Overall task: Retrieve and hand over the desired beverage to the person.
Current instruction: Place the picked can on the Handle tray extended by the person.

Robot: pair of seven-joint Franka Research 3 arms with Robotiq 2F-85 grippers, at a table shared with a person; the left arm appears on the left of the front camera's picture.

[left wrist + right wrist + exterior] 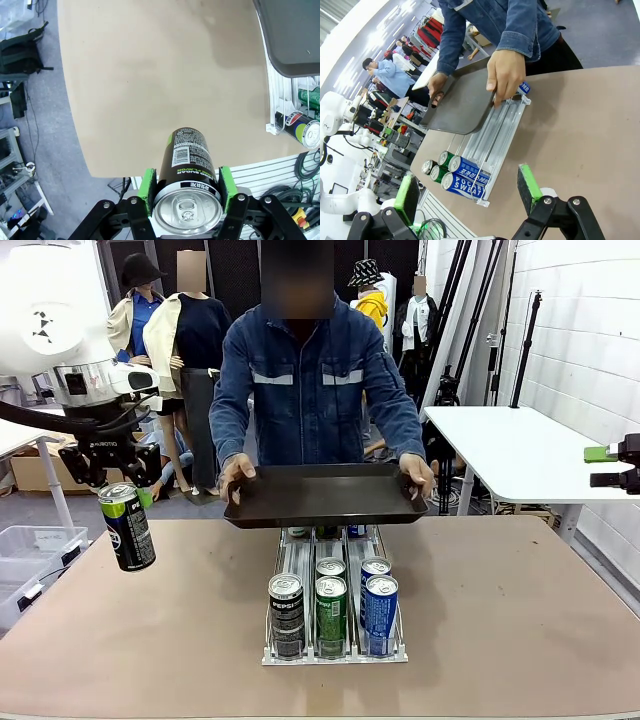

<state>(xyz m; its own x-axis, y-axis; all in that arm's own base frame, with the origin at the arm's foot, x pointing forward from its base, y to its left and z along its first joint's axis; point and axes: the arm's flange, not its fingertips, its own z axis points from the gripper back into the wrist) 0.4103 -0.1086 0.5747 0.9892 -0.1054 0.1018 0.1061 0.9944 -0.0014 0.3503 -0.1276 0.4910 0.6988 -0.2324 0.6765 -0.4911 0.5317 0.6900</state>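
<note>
1. Left pincer point(118, 488) is clamped on a black-and-green drink can point(127, 527), with a green pad on each side just below the rim. The can hangs slightly tilted in the air over the left edge of the worktop point(500, 590) and touches nothing else.
2. The right pincer point(470, 187) stands wide with nothing between its pads, off the worktop's right edge.
3. Retrieval looks done, since the can is gripped and off the surface. The handover is what remains.
4. The person point(320, 380) stands at the far edge and holds a dark tray point(320, 495) level in both hands. Nothing lies on it, so it is probably where the can should go.
5. Probably left to do: carry the can from the left edge to the far middle, set it upright on the tray, and let go.
6. A three-lane can rack point(335, 657) sits in the middle of the worktop. At its front are a Pepsi can point(286, 612), green cans point(331, 608) and blue Pocari Sweat cans point(380, 610). The tray's near rim overhangs the rack's far end.
7. The way from the left edge to the tray crosses bare worktop. The person's hand point(237, 472) on the tray's left end lies closest to that approach and needs clearance.
</note>
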